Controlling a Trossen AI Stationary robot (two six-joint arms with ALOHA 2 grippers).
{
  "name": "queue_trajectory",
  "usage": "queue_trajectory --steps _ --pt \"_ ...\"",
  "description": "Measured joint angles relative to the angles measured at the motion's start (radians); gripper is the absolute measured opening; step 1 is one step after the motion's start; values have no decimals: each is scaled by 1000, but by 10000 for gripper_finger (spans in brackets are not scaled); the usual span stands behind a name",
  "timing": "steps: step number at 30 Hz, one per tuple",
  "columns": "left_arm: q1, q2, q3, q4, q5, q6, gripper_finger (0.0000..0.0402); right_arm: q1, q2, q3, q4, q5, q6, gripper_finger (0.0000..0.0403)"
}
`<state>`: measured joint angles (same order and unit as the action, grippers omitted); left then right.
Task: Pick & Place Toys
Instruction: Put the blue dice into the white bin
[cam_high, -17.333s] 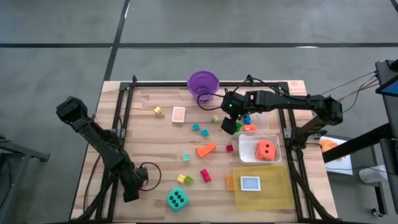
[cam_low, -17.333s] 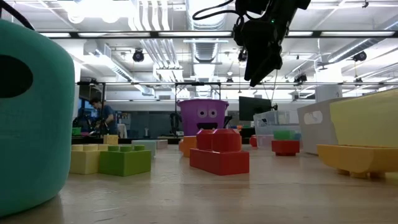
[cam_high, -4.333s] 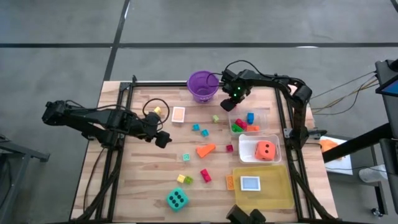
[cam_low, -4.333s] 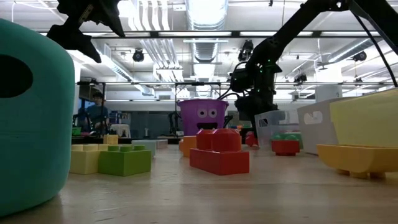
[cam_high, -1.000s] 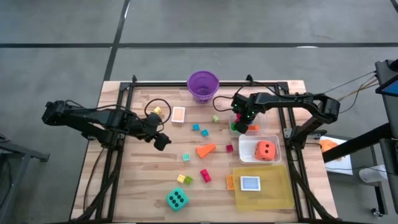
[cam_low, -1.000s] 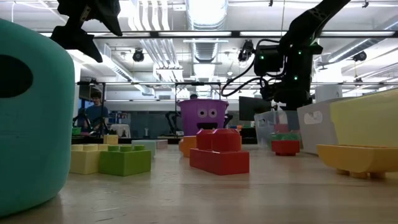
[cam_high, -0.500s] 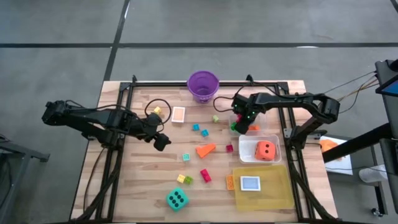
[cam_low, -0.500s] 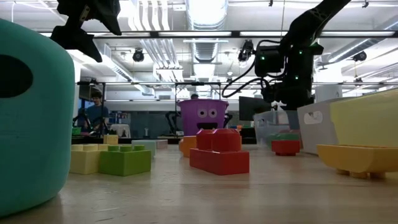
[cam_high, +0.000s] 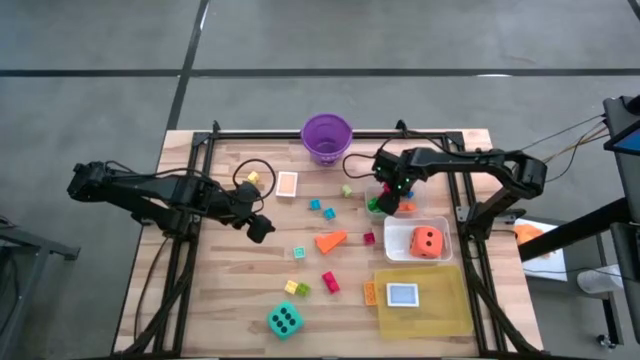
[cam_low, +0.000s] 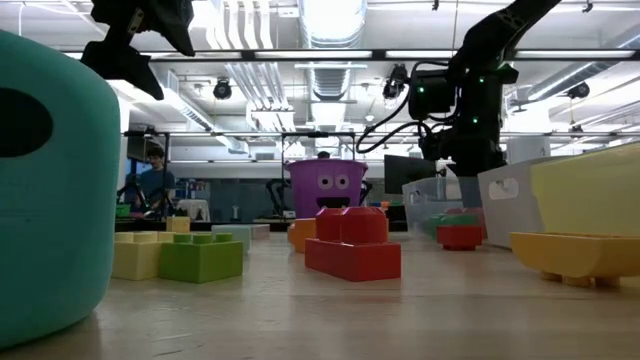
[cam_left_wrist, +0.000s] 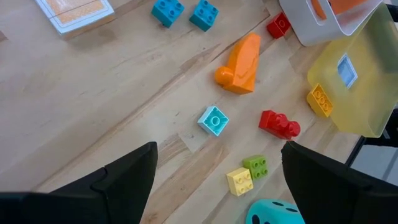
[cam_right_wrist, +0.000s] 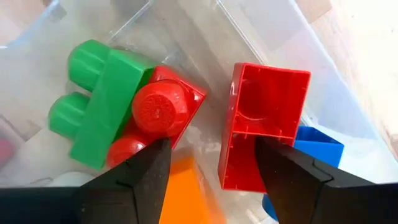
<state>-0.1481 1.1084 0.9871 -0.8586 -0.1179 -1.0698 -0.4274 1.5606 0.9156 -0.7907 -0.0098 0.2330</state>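
Observation:
Toys lie scattered on the wooden table: a teal die (cam_high: 285, 320), an orange wedge (cam_high: 331, 241), a red block (cam_high: 330, 282), a card (cam_high: 287, 184) and small blue blocks (cam_high: 321, 209). My right gripper (cam_high: 383, 203) points down into a clear tub (cam_high: 412, 186), open. Beneath it, an upturned red block (cam_right_wrist: 264, 118) lies beside a green block (cam_right_wrist: 102, 109), a red studded block (cam_right_wrist: 158, 112) and a blue one (cam_right_wrist: 317, 149). My left gripper (cam_high: 262, 228) hangs open above the table's left half, over a cyan block (cam_left_wrist: 213, 120), holding nothing. My right gripper's fingers stand one over the upturned red block's near end (cam_right_wrist: 239, 174), one off to its left, coming from above. Whether either finger touches it, I cannot tell. The block lies on the tub's floor, hollow side up.
A purple bucket (cam_high: 327, 135) stands at the far edge. A second clear tub (cam_high: 440, 226) holds an orange die (cam_high: 427, 241). A yellow tray (cam_high: 440, 310) with a card lies near the front right. In the low view a person shows far behind the table.

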Motion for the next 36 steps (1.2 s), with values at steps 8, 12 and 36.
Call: queue_trajectory --steps 8,12,36 --pt "0 0 0 0 7 0 332 0 -1 61 -81 3 -4 230" --pt "0 0 0 0 60 14 332 1 -4 115 -146 7 -2 230" --pt "-259 137 86 -1 190 8 332 283 -141 227 -223 40 476 230"
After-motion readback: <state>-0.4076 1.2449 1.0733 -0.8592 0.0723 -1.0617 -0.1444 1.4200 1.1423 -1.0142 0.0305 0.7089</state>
